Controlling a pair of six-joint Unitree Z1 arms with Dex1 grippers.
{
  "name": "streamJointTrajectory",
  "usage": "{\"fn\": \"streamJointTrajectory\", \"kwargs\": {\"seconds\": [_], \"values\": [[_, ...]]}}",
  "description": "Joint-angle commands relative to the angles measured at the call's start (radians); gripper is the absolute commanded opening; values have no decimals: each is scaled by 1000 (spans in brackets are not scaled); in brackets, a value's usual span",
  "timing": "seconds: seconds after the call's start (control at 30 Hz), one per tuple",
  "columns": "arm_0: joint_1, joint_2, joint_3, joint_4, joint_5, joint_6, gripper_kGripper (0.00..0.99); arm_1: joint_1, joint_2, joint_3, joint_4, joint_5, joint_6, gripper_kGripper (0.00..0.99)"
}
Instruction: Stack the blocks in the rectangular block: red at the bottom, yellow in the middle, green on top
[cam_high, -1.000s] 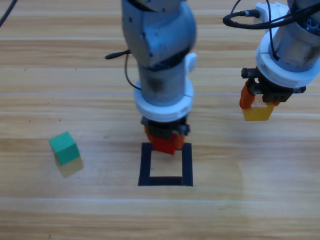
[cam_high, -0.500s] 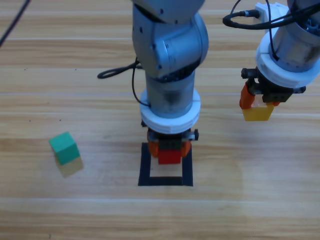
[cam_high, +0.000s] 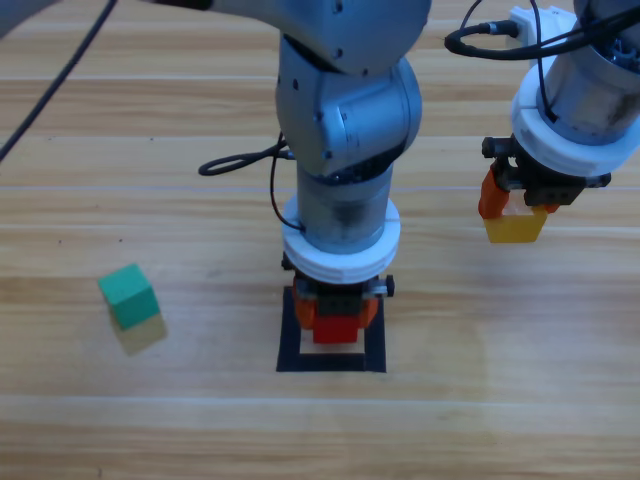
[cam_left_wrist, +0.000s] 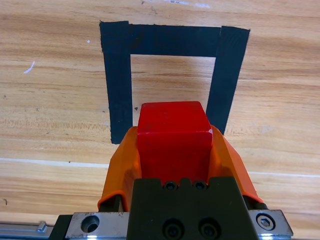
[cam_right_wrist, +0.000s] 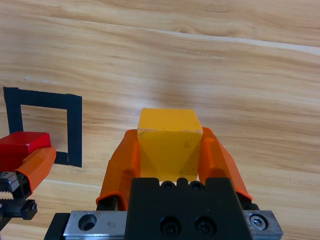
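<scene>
Your left hand (cam_high: 338, 318), clamped on red (cam_high: 338, 327), hangs over the outline's (cam_high: 291, 350) inside; release there and red lands within the tape.

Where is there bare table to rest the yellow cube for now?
Bare wood lies below the right tool, which holds the yellow cube, and between the green cube and the tape outline. The outline is crowded: the left tool holds the red cube there.
</scene>
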Motion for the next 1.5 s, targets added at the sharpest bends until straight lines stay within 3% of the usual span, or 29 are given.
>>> {"fn": "streamJointTrajectory", "kwargs": {"seconds": [0.03, 1.5], "values": [[-4, 67, 13, -20, -3, 16, 0, 23, 60, 7, 20, 4, -6, 0], [41, 92, 68, -90, -5, 81, 0, 23, 80, -2, 20, 4, -6, 0]]}}
